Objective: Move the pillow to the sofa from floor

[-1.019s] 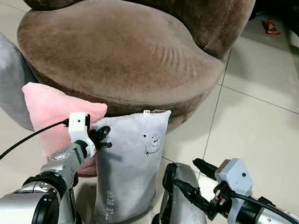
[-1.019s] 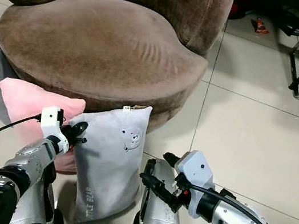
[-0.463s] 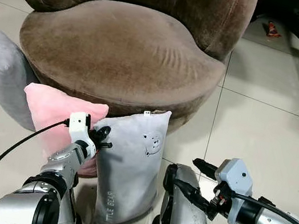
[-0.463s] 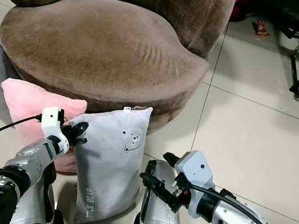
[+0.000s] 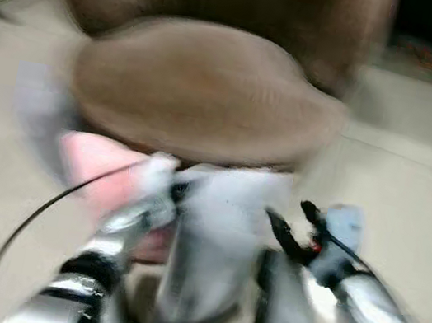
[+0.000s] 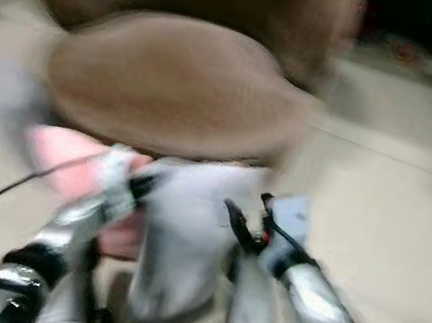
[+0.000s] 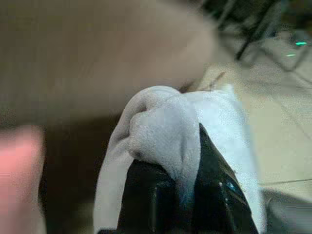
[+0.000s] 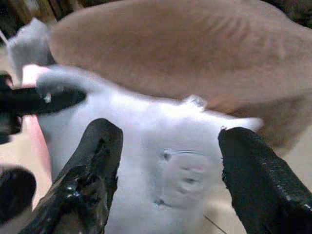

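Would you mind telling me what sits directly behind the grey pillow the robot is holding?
Behind the grey pillow is the brown sofa, its base and seat cushion. The pillow covers the lower base and floor there. Left gripper pinches its corner; right gripper is open.

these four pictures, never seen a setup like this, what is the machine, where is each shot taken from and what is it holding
It is a walking humanoid robot with two silver arms, each ending in a gripper of two long black fingers. The two wide, blurred pictures come from a stereo camera on its head, looking down at a brown sofa on a tiled floor. The other two come from cameras on its wrists, looking along the fingers.

The left gripper is shut on a bunched corner of a grey pillow, which stands in front of the sofa. The right gripper is open, its fingers spread in front of the same pillow without closing on it. A pink pillow and another grey one lie by the sofa on the robot's left.
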